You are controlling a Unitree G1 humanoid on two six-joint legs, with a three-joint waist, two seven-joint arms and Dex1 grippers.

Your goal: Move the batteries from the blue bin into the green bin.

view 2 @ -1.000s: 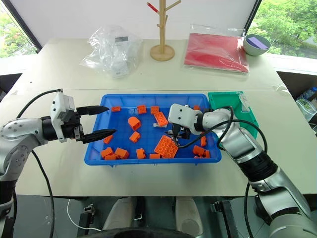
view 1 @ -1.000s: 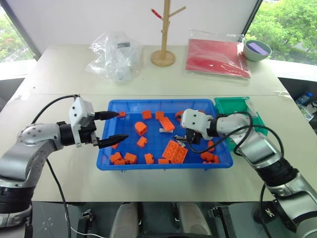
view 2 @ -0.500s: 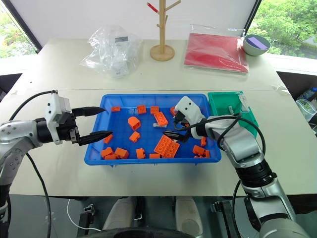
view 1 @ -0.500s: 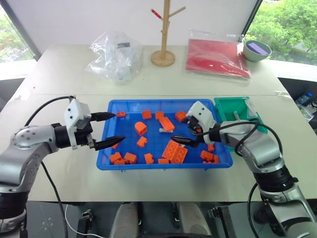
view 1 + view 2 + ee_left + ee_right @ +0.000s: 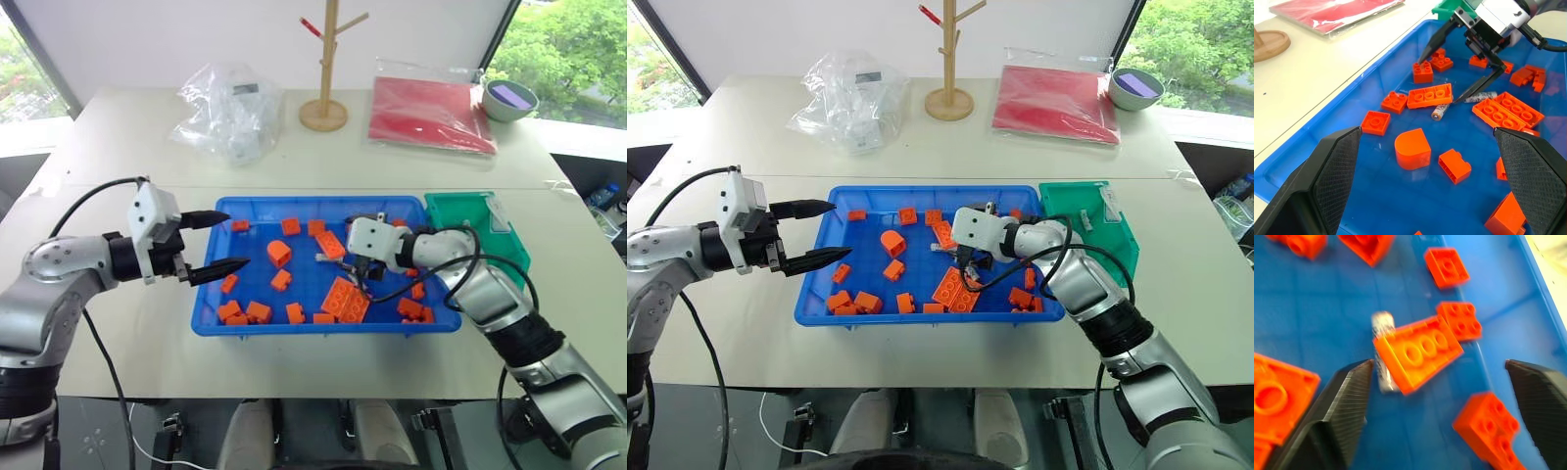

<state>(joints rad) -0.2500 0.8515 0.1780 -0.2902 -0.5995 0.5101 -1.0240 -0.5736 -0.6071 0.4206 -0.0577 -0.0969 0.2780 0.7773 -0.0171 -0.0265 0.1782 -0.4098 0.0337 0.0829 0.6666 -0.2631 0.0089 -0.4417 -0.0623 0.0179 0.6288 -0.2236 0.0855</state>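
Observation:
The blue bin [image 5: 211, 313] sits mid-table, strewn with orange bricks. One grey battery [image 5: 1382, 350] lies half under a long orange brick [image 5: 1418, 352], also seen as battery [image 5: 1439, 111]. A second battery [image 5: 1481, 96] rests beside a flat plate. My right gripper [image 5: 351, 259] hangs open over the bin's middle, its fingers straddling the long brick, one fingertip [image 5: 1457, 99] close to the first battery. My left gripper [image 5: 235, 239] is open and empty over the bin's left rim. The green bin [image 5: 480, 220] adjoins the blue bin's right end.
Several orange bricks [image 5: 278, 253] crowd the blue bin, with flat plates [image 5: 345, 299] near its front. Behind it stand a wooden peg stand [image 5: 323, 98], a clear plastic bag [image 5: 230, 108], a red folder [image 5: 431, 113] and a grey bowl [image 5: 507, 98].
Half a second ago my right gripper was further right, fingers pointing left. It has shifted back left over the bin's middle with the wrist rolled. The left gripper has kept still.

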